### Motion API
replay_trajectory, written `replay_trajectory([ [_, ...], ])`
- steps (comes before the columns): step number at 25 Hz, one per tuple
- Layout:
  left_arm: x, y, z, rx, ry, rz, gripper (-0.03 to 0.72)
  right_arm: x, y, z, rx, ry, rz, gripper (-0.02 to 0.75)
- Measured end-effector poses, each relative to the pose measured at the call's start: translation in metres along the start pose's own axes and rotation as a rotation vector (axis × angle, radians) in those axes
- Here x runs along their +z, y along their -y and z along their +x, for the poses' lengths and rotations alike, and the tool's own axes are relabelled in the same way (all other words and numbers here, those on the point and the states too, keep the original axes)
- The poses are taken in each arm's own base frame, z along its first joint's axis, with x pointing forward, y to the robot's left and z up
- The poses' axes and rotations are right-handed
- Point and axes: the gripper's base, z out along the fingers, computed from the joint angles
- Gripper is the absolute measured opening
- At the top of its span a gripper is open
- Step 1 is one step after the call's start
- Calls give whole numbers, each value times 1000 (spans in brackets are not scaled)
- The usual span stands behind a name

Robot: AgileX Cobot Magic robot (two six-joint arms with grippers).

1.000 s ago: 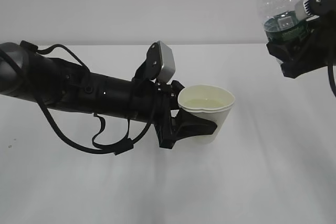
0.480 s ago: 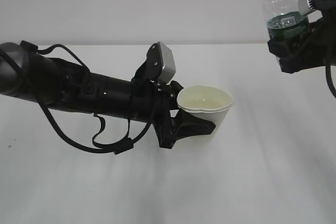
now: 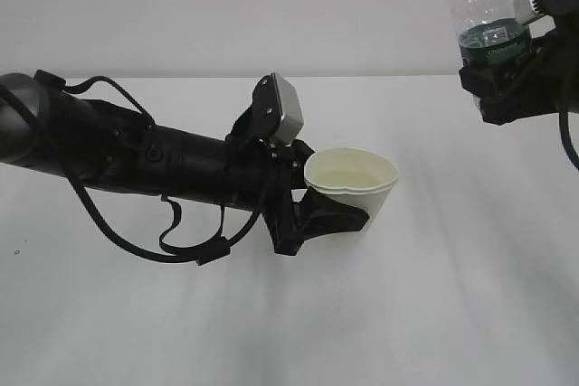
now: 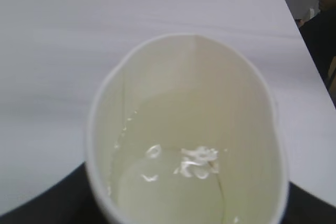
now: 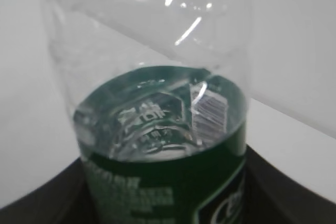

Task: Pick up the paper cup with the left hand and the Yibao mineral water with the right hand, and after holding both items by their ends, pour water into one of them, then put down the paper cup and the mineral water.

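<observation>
Slanted ext. cam; wrist cams close-up, blurry?

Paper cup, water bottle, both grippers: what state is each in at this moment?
paper cup: held above the table, slightly tilted, rim squeezed oval, some water inside.
Yibao mineral water: held upright and high, apart from the cup, a little water at label level; its mouth is out of frame.
left hand: shut on the cup's lower part.
right hand: shut on the bottle's lower part.
</observation>
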Motion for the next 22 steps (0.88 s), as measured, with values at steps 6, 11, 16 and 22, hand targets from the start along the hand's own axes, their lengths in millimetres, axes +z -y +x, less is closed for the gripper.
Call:
replay_trajectory([
  [6,0,-5,0,-36,5,-54,426,0,0,0,2,2,0,462],
  [11,-8,-16,0,-73,29,-103,426,0,0,0,2,2,0,462],
  [16,-20,-29,4,-101,42,-155,426,0,0,0,3,2,0,462],
  [22,-34,-43,7,-130,57,-210,426,0,0,0,3,2,0,462],
])
